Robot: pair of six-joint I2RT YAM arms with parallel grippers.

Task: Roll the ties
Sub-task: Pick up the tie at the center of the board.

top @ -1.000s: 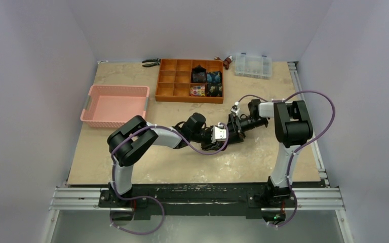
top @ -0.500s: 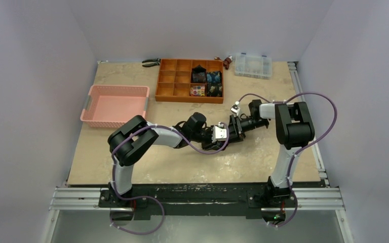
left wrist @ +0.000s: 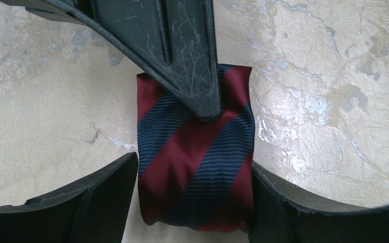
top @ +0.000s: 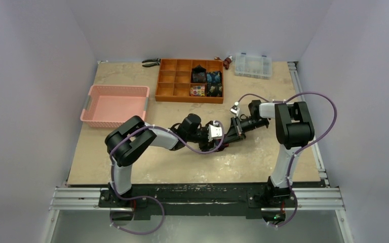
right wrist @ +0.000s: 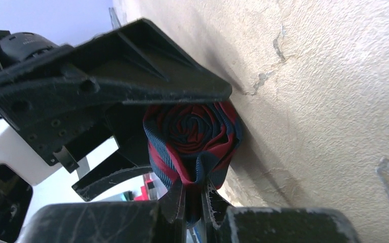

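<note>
A navy tie with red diagonal stripes (left wrist: 195, 162) sits on the table as a tight roll; its spiral end (right wrist: 192, 131) shows in the right wrist view. My left gripper (left wrist: 193, 169) is open, a finger close on each side of the roll. My right gripper (right wrist: 195, 195) is shut on a fold of the roll's outer layer, and its finger (left wrist: 182, 61) reaches in from above in the left wrist view. In the top view the left gripper (top: 222, 137) and the right gripper (top: 230, 133) meet at mid-table and hide the tie.
An orange divided tray (top: 188, 98) stands at the back, with rolled ties (top: 206, 83) in its right compartments. A pink basket (top: 114, 105) sits at the left. Behind are a clear plastic box (top: 253, 65) and pliers (top: 151, 63).
My right gripper's jaws have closed onto the roll's outer fold. My left gripper's jaws have widened off the roll, and its wrist has shifted slightly left.
</note>
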